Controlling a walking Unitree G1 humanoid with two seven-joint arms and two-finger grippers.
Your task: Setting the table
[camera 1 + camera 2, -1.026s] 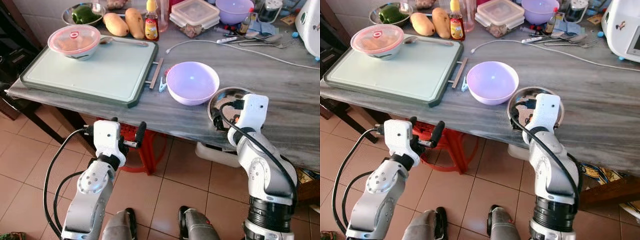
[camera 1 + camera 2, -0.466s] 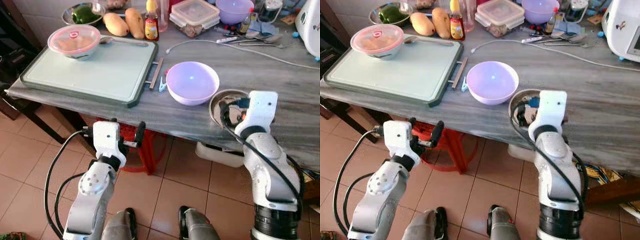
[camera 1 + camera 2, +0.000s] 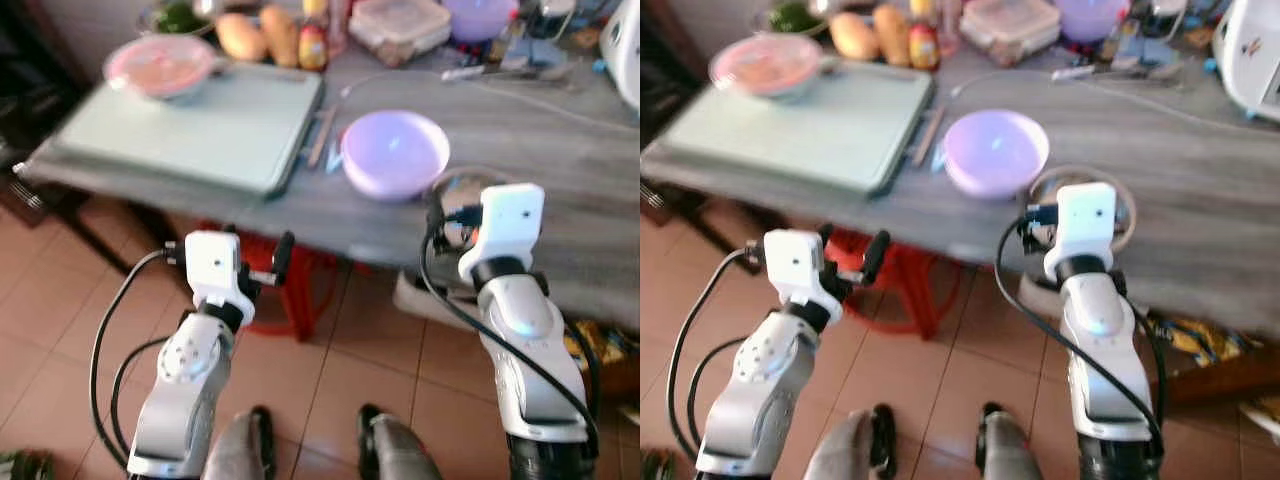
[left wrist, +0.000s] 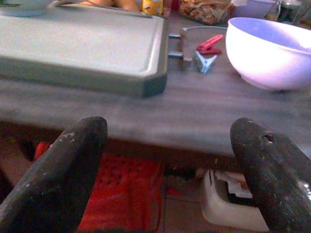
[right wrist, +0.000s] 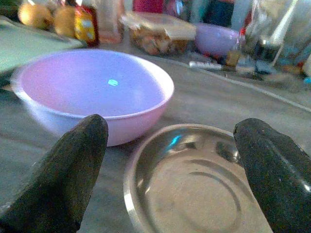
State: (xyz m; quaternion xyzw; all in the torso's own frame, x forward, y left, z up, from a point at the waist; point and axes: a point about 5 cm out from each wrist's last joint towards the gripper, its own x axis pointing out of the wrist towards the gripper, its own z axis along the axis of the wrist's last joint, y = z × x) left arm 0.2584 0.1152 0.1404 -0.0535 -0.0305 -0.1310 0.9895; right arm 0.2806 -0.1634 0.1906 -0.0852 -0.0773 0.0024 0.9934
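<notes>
Right gripper [image 5: 165,160]: two black fingers spread wide, nothing between them, raised above the near edge of the grey stone-look table [image 3: 560,130]. Directly ahead of the fingertips, and framed by them, lies the shallow round stainless-steel plate [image 5: 194,179], flat on the table and close to the edge. The open gripper looks to be drawing back from the plate; judgement only, no contact visible.

Just beyond the plate, touching or nearly touching its rim, sits the lilac plastic bowl [image 3: 395,152], upright and empty. Its closeness leaves little room on that side for a finger.

Left gripper [image 4: 165,145]: fingers likewise held apart and empty, slightly above table height and short of the edge, apparently waiting. Ahead of it lies the pale green rectangular tray [image 4: 82,43]; beside the tray's handle lie a red clip [image 4: 209,43] and a light blue clip [image 4: 204,61].

Head views are blurred, so far-table detail is unreadable.
</notes>
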